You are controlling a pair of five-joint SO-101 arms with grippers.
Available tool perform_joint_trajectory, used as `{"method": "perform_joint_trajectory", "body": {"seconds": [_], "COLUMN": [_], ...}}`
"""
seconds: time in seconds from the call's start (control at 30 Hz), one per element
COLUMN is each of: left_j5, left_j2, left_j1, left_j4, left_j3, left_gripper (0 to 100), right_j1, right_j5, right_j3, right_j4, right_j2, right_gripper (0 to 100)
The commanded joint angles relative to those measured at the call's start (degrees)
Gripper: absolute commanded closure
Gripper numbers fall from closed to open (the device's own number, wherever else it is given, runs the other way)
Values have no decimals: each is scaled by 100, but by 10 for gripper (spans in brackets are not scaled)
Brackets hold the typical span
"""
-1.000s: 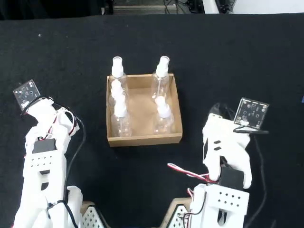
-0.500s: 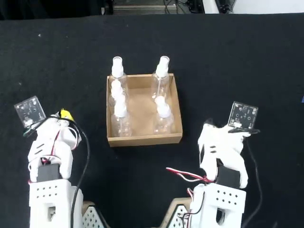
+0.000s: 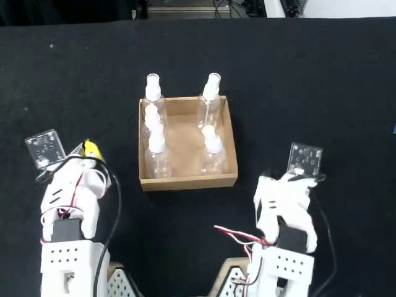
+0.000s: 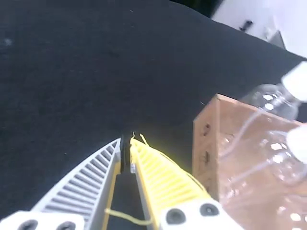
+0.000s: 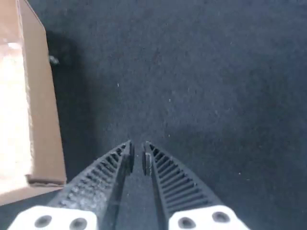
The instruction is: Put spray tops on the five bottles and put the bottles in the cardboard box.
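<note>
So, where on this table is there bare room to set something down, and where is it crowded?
Bare cloth lies beyond the cardboard box and on both its sides. It is crowded inside the box, with five bottles, and at the arms.

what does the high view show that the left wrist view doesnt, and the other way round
High view adds: all five clear plastic bottles with white spray tops standing inside the brown cardboard box, three along one side and two along the other, plus the white right arm.
Left wrist view adds: the left tool up close, its white and yellow fingers shut on nothing, beside the box's outer wall.
Shared: the box, some capped bottles, and the black table cover.
</note>
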Motion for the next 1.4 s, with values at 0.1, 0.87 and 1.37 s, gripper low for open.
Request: {"method": "perform_joint_trajectory", "body": {"seconds": [0.1,0.87,1.37], "left_j5": [-712,-1134,-1143], "left_j2": [-114,-2154,-2136], "left_j1": [-198,470,338], "left_j4": [677,3297,4431], "left_j3": [145,690,945], "left_gripper": [971,971,970], "right_j1": [18,-35,-70], "right_j5": [79,79,79], "right_j3": [31,48,48], "right_j4": [1081,1187,1196], "right_j2": [-1499,-1209,-1297], "right_gripper": [987,987,987]}}
